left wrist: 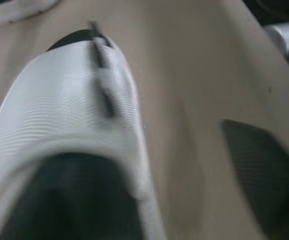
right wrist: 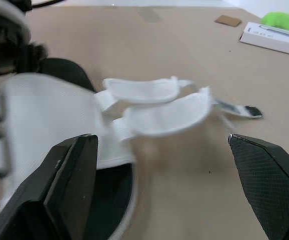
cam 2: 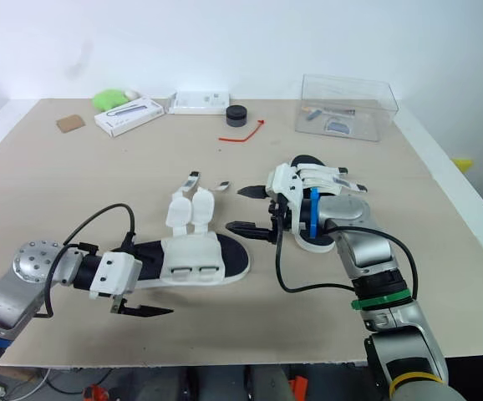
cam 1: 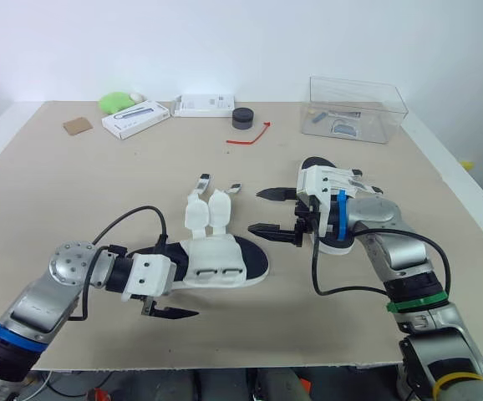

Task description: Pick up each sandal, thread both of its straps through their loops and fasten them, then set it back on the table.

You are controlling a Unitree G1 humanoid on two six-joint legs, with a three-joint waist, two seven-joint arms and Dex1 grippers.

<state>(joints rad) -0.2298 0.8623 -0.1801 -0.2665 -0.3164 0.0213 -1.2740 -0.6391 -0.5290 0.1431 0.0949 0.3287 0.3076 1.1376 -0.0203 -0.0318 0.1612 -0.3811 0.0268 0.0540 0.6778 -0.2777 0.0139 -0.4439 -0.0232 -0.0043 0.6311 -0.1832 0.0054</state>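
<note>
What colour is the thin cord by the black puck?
Red thin cord, clearest in left eye view.

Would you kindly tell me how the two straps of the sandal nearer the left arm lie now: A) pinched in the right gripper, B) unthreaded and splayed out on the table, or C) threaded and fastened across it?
B: both straps lie flat on the table beyond the sandal, out of their loops, and the open right gripper beside them holds nothing.
</note>
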